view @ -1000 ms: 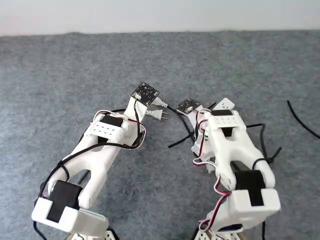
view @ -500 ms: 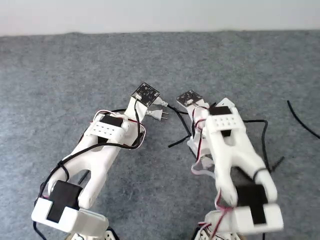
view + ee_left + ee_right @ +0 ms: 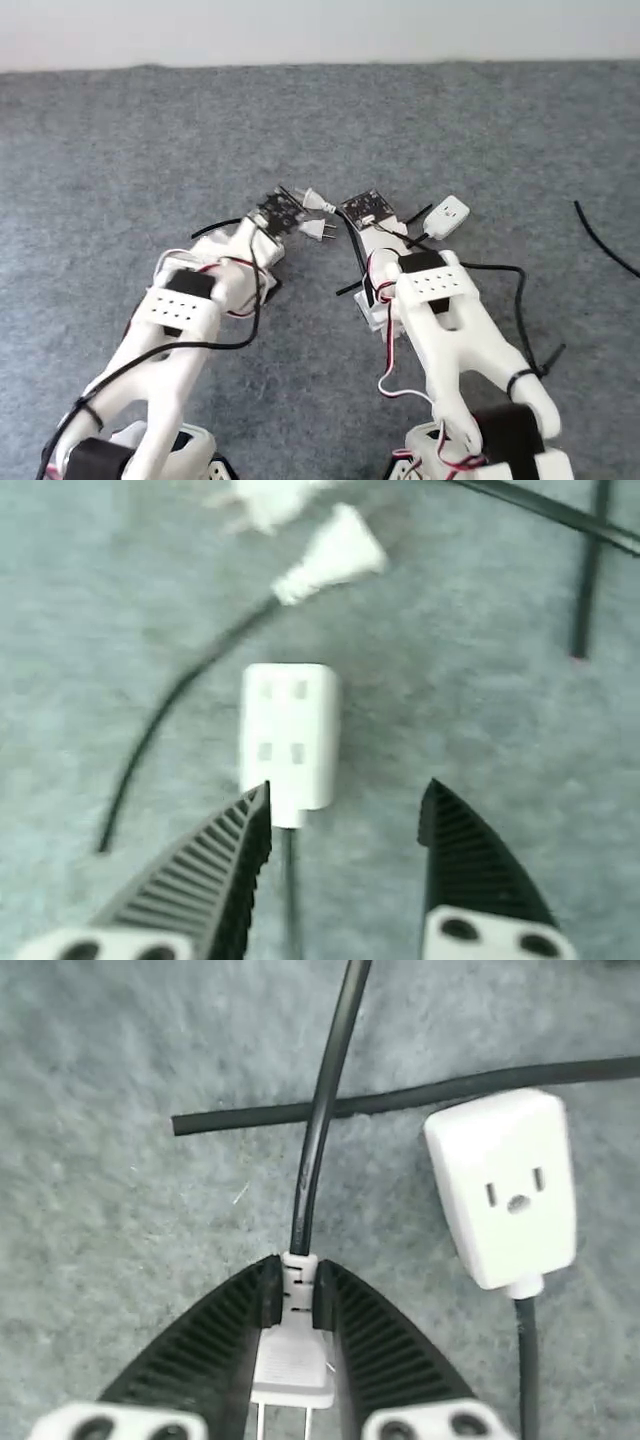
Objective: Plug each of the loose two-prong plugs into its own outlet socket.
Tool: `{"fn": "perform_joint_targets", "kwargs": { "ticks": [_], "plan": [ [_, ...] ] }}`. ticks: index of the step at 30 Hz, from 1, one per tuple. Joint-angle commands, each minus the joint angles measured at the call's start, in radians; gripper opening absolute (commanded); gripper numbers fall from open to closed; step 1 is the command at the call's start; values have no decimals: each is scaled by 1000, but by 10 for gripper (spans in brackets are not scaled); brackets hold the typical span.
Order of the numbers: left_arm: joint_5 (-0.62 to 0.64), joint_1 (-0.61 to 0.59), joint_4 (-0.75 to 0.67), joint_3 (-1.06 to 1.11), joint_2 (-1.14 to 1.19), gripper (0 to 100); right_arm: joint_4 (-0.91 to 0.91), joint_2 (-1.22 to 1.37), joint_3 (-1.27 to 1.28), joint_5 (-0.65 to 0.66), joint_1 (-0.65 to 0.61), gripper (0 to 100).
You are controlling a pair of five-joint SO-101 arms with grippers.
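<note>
My left gripper [image 3: 347,795] is open, low over a white two-socket outlet block [image 3: 290,730] whose near end lies by one finger [image 3: 230,850]. Beyond the block lie a white plug [image 3: 335,560] on a black cord and a second, blurred plug [image 3: 265,500]. My right gripper [image 3: 297,1270] is shut on a white two-prong plug [image 3: 293,1345], prongs pointing back toward the wrist and its black cord [image 3: 325,1110] running ahead. A white single outlet [image 3: 510,1190] lies just beside it. From above, two loose plugs [image 3: 318,230] lie between the arms' tips, and another outlet [image 3: 447,215] sits back right.
Black cords cross the grey carpet: one straight length [image 3: 400,1095] ahead of the right gripper, and two more [image 3: 590,570] beyond the left one. The left arm [image 3: 185,300] and right arm [image 3: 430,290] stand close together. A stray black cord [image 3: 605,240] lies far right.
The left arm has risen a little, its wrist now nearer the front. The right arm has swung left and drawn back a little, uncovering the outlet at the back right.
</note>
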Motion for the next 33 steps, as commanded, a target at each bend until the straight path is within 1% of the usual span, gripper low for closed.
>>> {"fn": "perform_joint_targets", "kwargs": {
  "ticks": [1,5,10,12,16,18,21,27,29,33],
  "plan": [
    [3,-23,-37,-19,-49,233,-15,28,-41,-11,-5,9],
    [3,-25,-44,-68,0,233,-12,51,-55,-11,-5,9],
    [3,-29,-38,-202,209,233,-10,51,-54,-11,-4,9],
    [3,-38,-9,-275,301,234,-10,51,-54,-11,-4,9],
    [3,-40,98,-420,443,235,-10,51,-54,-9,-4,9],
    [3,-40,117,-463,496,235,-10,51,-54,-9,-4,9],
    [3,-40,120,-493,546,232,-10,51,-54,-9,-4,9],
    [5,0,210,-503,559,231,-12,51,-54,-9,-4,9],
    [46,9,218,-501,560,220,-12,51,-54,-9,-4,9],
    [166,12,218,-501,560,156,-13,51,-54,-11,-4,9]
  ]
}}
